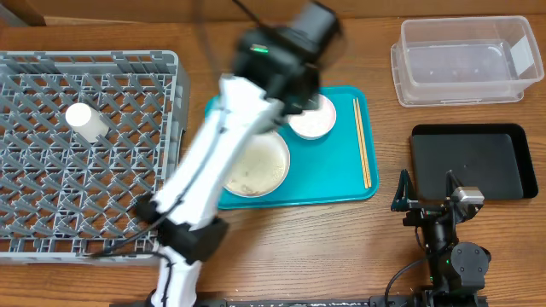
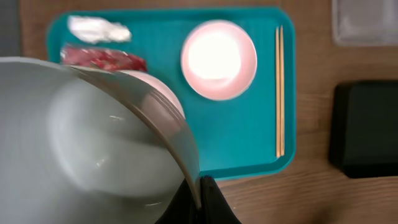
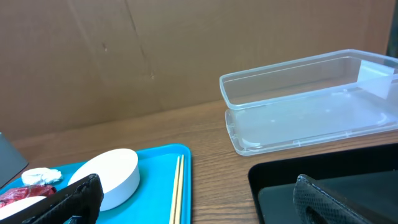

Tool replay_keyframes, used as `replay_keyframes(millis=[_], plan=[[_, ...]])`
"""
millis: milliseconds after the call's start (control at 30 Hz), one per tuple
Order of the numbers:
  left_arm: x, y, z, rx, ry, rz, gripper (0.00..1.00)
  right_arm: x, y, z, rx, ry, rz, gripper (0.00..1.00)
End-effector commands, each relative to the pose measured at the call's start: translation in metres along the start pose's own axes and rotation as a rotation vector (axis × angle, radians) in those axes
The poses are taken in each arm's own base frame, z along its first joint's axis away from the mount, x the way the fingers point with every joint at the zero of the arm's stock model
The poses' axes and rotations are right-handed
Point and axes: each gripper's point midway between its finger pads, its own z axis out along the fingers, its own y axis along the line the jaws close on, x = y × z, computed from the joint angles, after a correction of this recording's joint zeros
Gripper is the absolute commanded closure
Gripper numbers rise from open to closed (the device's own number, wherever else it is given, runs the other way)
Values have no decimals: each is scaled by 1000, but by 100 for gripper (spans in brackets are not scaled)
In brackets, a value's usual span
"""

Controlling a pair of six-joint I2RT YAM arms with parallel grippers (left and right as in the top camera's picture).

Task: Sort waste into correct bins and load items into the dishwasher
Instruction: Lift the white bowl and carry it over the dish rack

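Observation:
My left gripper (image 2: 200, 193) is shut on the rim of the light grey-blue bowl (image 2: 93, 143) and holds it tilted above the teal tray. Below it on the tray lie the white tissue (image 2: 98, 28), the red wrapper (image 2: 102, 59), the white plate (image 1: 256, 166) with rice scraps, the pink bowl (image 2: 217, 59) and the chopsticks (image 2: 279, 93). The small white cup (image 1: 85, 122) lies in the grey dish rack (image 1: 26, 196). My right gripper (image 3: 199, 205) is open and empty at the near left edge of the black tray (image 1: 469, 162). The clear tub (image 1: 465, 60) stands behind it.
The teal tray (image 1: 341, 192) sits mid-table between the rack and the bins. The left arm (image 1: 213, 162) stretches across the tray's left side and looks blurred. Bare wood lies in front of the tray and between it and the black tray.

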Motion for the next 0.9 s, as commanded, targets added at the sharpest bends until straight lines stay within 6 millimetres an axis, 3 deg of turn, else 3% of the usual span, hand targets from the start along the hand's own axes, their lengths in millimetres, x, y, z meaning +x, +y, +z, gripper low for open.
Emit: replay_keyframes(millis=[0, 167, 433, 567, 700, 867], plan=[[-21, 35, -40, 105, -53, 0, 96, 1, 0, 0, 0, -7, -8, 0], [-38, 106, -50, 82, -64, -116, 96, 1, 0, 0, 0, -7, -8, 0], [-17, 219, -21, -13, 90, -325, 96, 1, 0, 0, 0, -7, -8, 0], [-12, 247, -19, 160, 116, -372, 96, 1, 0, 0, 0, -6, -8, 0], [-18, 269, -34, 419, 36, -412, 96, 1, 0, 0, 0, -7, -8, 0], [-6, 320, -40, 606, -62, -540, 96, 1, 0, 0, 0, -6, -8, 0]])
